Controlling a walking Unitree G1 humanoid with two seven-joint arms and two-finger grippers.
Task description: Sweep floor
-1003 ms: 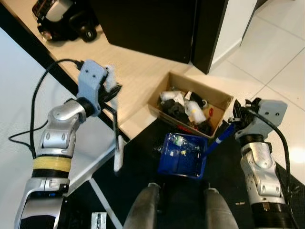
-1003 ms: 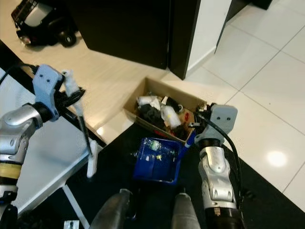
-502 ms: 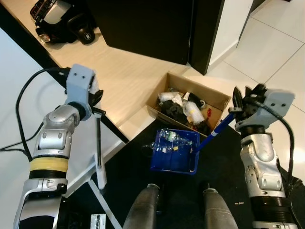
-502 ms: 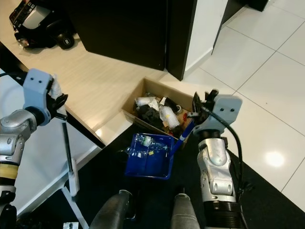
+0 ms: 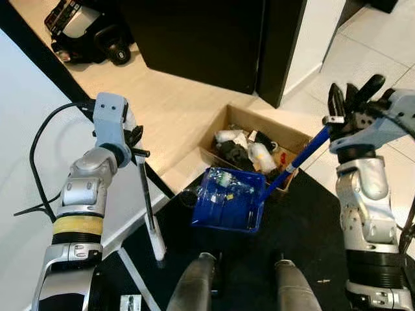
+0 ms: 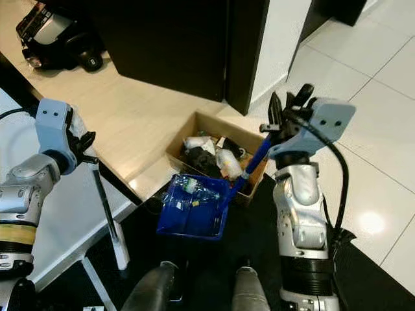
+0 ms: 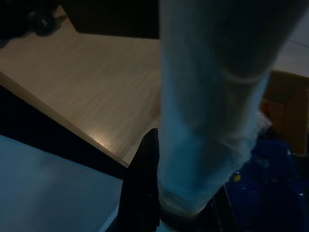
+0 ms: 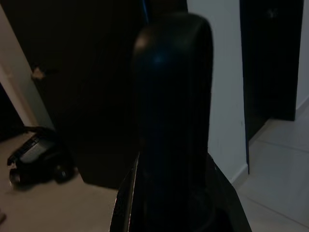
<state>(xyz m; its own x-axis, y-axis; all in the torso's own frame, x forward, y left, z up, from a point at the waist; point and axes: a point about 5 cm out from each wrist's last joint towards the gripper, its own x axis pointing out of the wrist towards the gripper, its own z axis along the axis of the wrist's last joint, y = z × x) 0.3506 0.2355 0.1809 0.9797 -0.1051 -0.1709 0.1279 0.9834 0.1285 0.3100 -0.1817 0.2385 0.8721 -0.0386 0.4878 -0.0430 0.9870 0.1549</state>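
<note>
Raising the dustpan point(image 5: 228, 206) by its handle, the right claw point(image 5: 350, 107) pinches it; the left claw point(image 5: 133, 139) grips a broom point(image 5: 150, 210)

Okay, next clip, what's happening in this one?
The robot is emptying a dustpan. Its right claw grips the blue handle of the blue dustpan, which holds bits of litter and sits tilted at the near edge of an open cardboard box already full of trash. Its left claw holds a thin dark stick with a white end, pointing down at the black floor mat.
</note>
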